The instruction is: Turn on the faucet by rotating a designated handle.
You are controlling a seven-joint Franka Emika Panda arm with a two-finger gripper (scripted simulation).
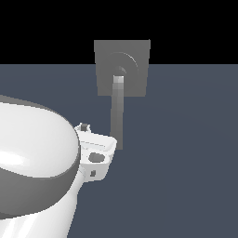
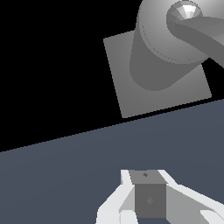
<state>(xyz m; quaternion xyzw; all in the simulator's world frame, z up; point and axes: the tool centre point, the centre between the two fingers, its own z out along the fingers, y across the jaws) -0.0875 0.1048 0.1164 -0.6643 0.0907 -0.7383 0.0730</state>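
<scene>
Exterior view. We log the faucet (image 1: 104, 51) at about 12 o'clock in the scene: a grey square plate with a round dome, at the far edge of the dark blue surface (image 1: 186, 139). The handle (image 1: 118, 111) leaves the dome centre and runs straight toward 6 o'clock; its long axis reads near vertical in this picture, lighter end at the dome, free end low. The gripper (image 1: 98, 151) sits at the free end's 8 o'clock side, just beside the bar; we cannot tell if it touches. The robot arm (image 1: 32, 158) fills the 7–9 o'clock area.

Wrist view. The plate (image 2: 131, 87) and dome (image 2: 166, 48) lie ahead, with the handle (image 2: 201, 37) curving off the shiny cap and out of frame. The fingers (image 2: 131, 205) show only in part; we cannot tell whether they are spread or pressed together. Nothing appears between them.

Progress, our judgement: approach made, no rotation evident. The sideways push on the bar's free end is left.
</scene>
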